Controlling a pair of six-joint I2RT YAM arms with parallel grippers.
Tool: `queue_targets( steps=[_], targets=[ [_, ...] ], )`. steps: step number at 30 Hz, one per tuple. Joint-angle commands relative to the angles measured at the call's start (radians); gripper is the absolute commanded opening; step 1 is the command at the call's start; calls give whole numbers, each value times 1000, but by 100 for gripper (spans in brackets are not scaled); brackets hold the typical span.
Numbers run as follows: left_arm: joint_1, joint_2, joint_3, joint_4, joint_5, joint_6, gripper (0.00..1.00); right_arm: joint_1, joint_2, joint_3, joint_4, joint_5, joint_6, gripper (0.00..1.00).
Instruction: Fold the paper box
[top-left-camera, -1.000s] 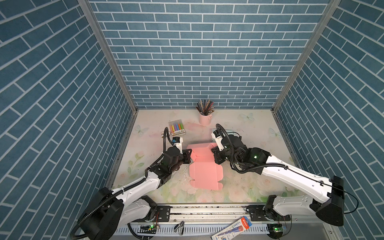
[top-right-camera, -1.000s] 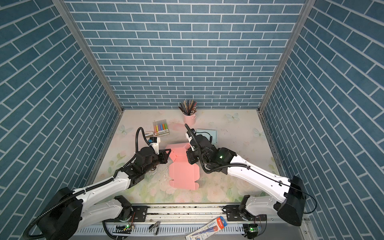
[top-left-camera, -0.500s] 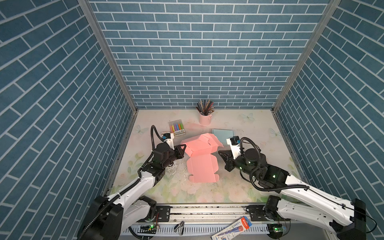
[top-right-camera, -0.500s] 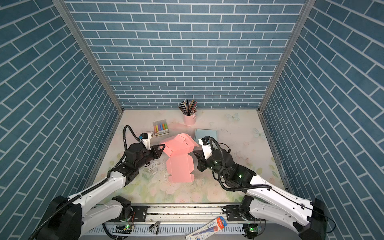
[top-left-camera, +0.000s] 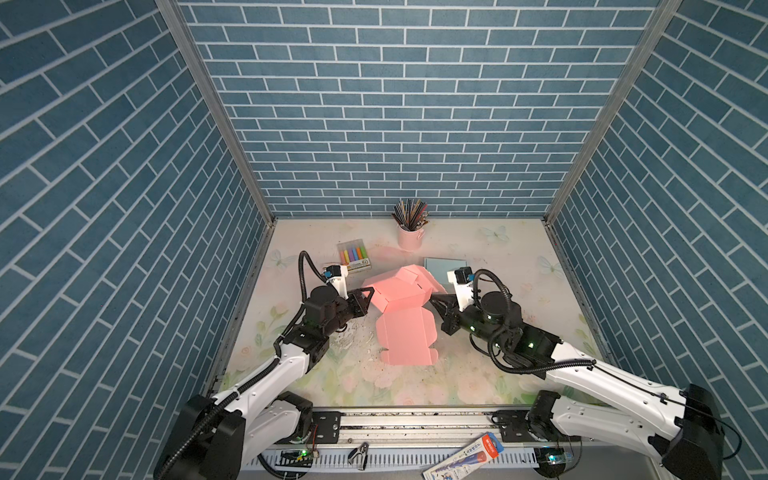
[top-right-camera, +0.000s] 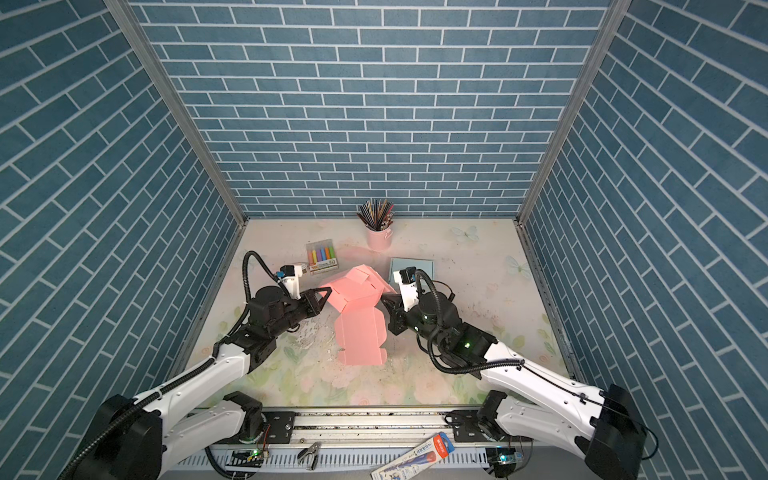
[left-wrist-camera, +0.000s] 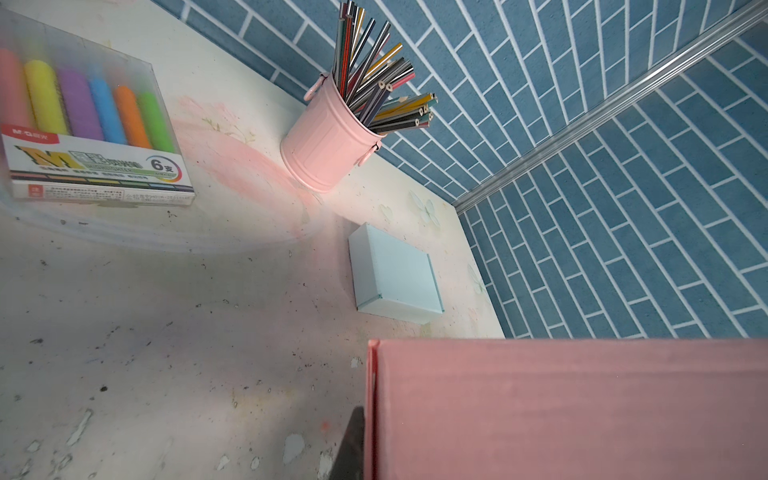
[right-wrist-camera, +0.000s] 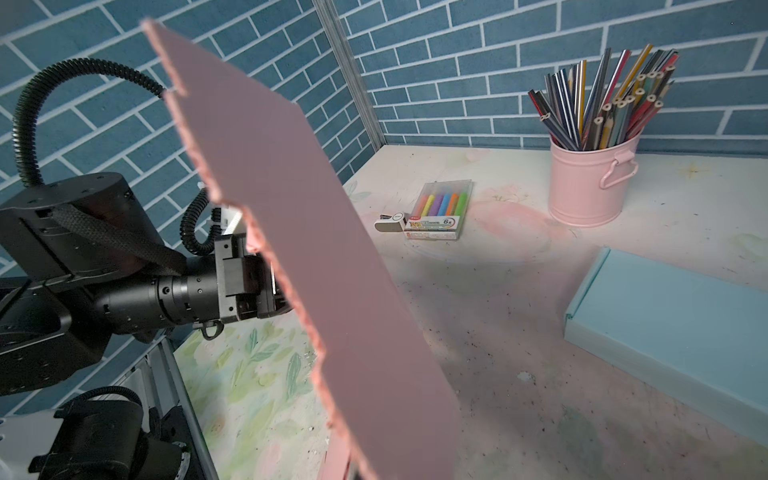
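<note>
The pink paper box (top-left-camera: 401, 291) is half raised in both top views: its far part stands up off the table, while its near panel (top-left-camera: 405, 338) lies flat. My left gripper (top-left-camera: 368, 297) is shut on the raised part's left edge, and in the left wrist view one dark finger (left-wrist-camera: 351, 449) presses against the pink board (left-wrist-camera: 561, 407). My right gripper (top-left-camera: 432, 299) is shut on nothing, close by the right edge. In the right wrist view the pink panel (right-wrist-camera: 299, 249) crosses the picture and hides the jaws. Only the left (top-right-camera: 324, 294) gripper holds the paper box (top-right-camera: 357, 291).
A pink bucket of pencils (top-left-camera: 410, 237) stands at the back. A pack of highlighters (top-left-camera: 354, 257) lies back left, with a small white item (right-wrist-camera: 390, 222) beside it. A light blue box (top-left-camera: 446, 266) lies just behind the right gripper. A clip and a packet (top-left-camera: 465, 453) rest on the front rail.
The right gripper has turned but is still near the middle. The left gripper has shifted left. The box's far part is still raised between the two grippers.
</note>
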Motion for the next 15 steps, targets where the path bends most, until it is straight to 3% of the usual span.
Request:
queue_targets(
  steps=[1,15],
  targets=[
    [6,-3,-17,38,18,-11,11,-3,19,33,61,-23,32,0],
    [6,10,-52,54,2,1,11,-10,135,88,-18,-22,100,0]
  ],
)
